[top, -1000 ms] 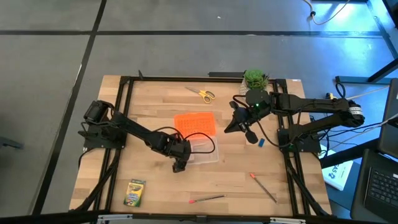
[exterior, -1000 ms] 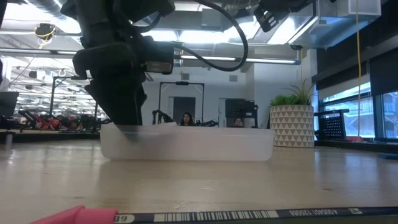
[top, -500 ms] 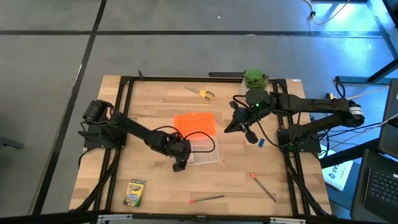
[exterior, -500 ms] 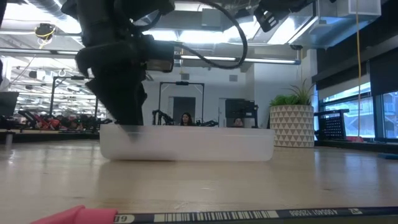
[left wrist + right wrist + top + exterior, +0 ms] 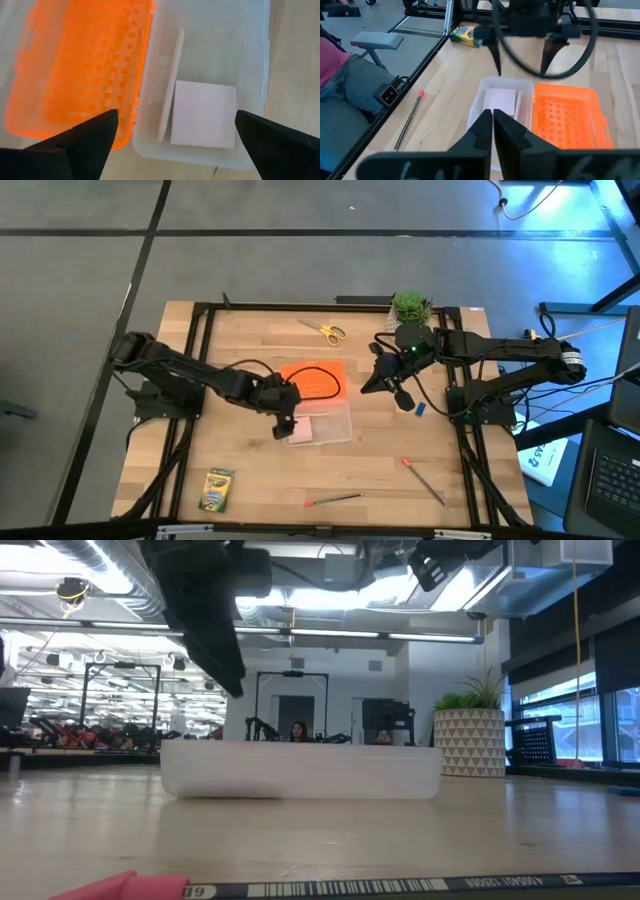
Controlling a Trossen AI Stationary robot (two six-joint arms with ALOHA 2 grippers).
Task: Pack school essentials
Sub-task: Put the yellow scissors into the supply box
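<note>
Pink pad [image 5: 204, 115] in clear case [image 5: 335, 431]; left gripper [image 5: 283, 426] fingers spread above, right gripper [image 5: 372, 383] fingers pressed together; descending risks clipping case wall.

The thin strip [image 5: 170, 85] beside the pink square pad [image 5: 204, 114] is perhaps a pencil, too blurred to tell.

Colours on the bench
Orange gridded lid [image 5: 312, 379], clear case [image 5: 322, 425] with pale pink pad [image 5: 204, 114], green-yellow crayon box [image 5: 216, 490], yellow-handled scissors [image 5: 326, 332], tiny blue piece [image 5: 421, 410].
</note>
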